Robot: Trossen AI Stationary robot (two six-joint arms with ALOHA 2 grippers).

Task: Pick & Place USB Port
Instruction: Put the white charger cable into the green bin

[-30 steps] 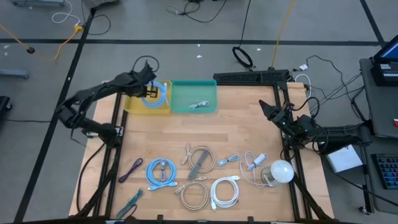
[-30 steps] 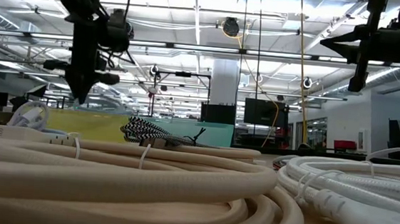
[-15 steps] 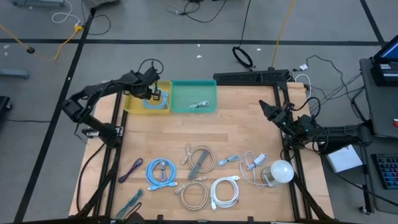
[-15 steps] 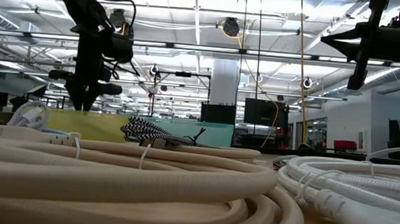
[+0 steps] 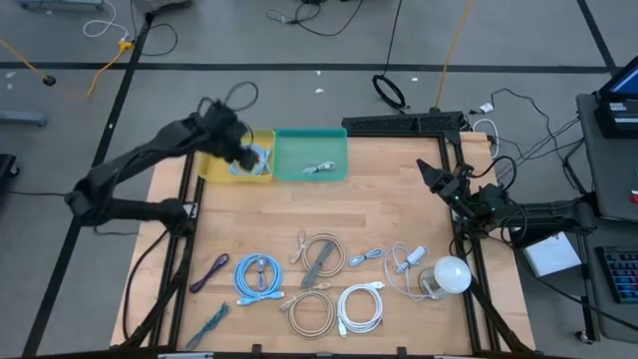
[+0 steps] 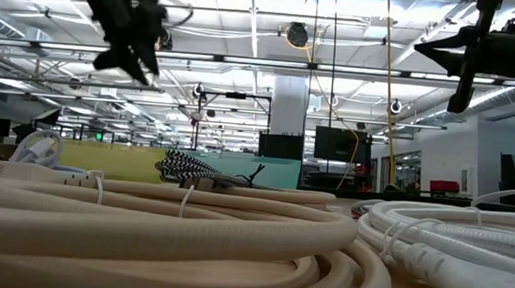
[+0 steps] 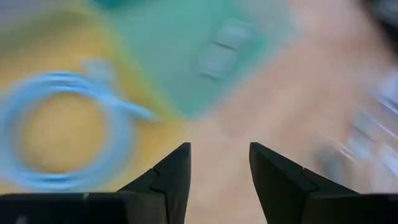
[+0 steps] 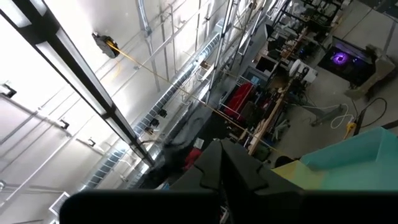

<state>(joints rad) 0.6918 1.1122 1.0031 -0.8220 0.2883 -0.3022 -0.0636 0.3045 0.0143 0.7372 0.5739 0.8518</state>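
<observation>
Many coiled cables (image 5: 317,284) — wooden table (image 5: 399,214)

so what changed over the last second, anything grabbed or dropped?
The left gripper lifted away from the yellow tray, its fingers open and empty; the blue cable it held a second ago now lies coiled in that tray. The right gripper, green tray and table cables stayed put.

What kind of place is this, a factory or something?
More likely a robotics lab or workshop in an open industrial hall: a wooden table with sorted cable coils, exposed ceiling pipes, and equipment racks behind.
</observation>
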